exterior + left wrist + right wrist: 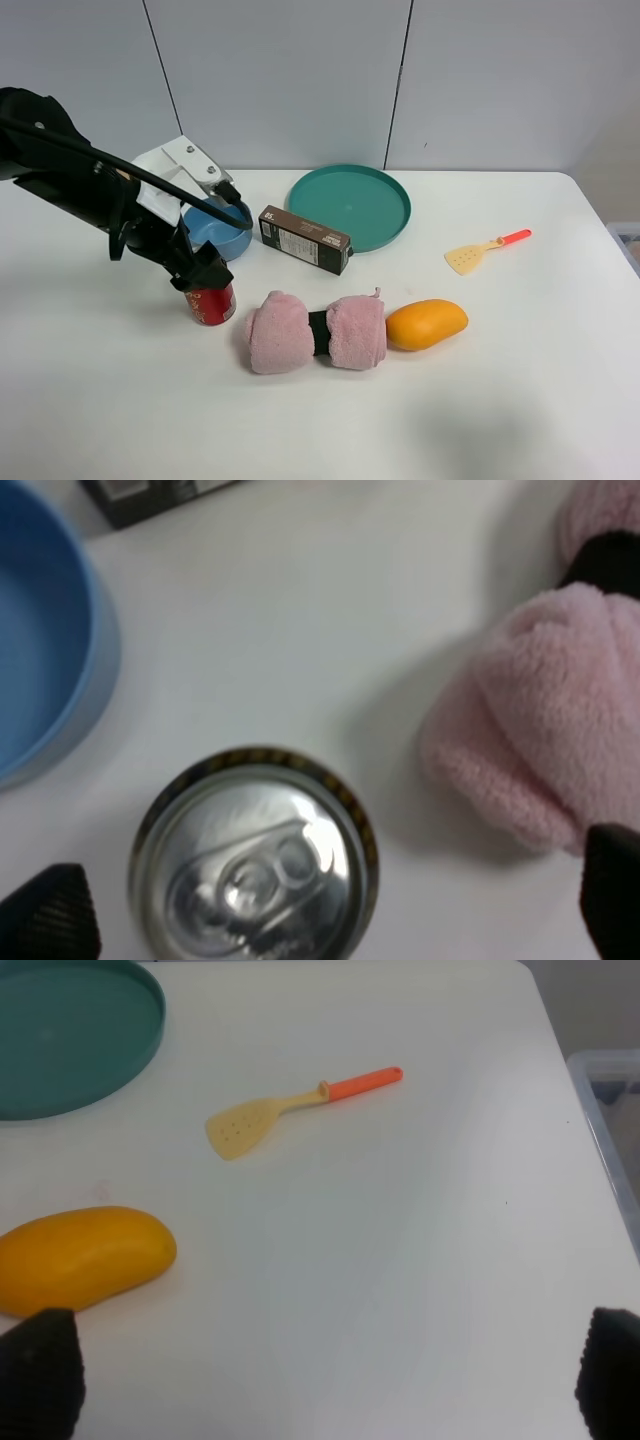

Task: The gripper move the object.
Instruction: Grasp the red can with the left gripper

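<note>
Can [211, 304] is standing upright on the table [520, 400], left side of the high view, just in front of the blue bowl [228, 235] and near the left end of the pink towel [280, 335]. Left gripper [203, 274] sits right over it, fingers [50, 920] spread wide either side. The wrist cam shows gaps, so nothing's gripped. Right gripper [325, 1375] is spread wide too, nothing between, over bare table near the mango [85, 1258] and spatula [290, 1110].
</note>
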Tool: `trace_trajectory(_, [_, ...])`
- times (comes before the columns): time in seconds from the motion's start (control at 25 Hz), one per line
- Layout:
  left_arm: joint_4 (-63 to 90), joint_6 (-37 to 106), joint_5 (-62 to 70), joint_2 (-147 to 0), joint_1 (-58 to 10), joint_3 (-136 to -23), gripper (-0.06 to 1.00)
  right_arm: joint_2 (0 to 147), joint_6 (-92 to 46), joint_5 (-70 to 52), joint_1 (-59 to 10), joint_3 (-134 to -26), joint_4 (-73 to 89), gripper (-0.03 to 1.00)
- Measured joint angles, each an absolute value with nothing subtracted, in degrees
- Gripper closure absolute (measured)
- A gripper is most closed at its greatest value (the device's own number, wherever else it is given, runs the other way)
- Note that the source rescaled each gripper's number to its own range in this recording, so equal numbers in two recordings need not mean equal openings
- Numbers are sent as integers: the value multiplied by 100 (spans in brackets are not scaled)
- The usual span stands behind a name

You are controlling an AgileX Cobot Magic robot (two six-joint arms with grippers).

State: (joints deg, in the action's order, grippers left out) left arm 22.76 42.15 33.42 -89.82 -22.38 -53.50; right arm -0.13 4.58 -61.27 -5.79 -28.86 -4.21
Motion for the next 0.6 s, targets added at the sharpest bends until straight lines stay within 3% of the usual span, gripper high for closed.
trace_trajectory(0.6, [1703, 4219, 2597, -9481, -2286, -5354, 1, -13, 458, -6127, -579, -2886, -421, -3])
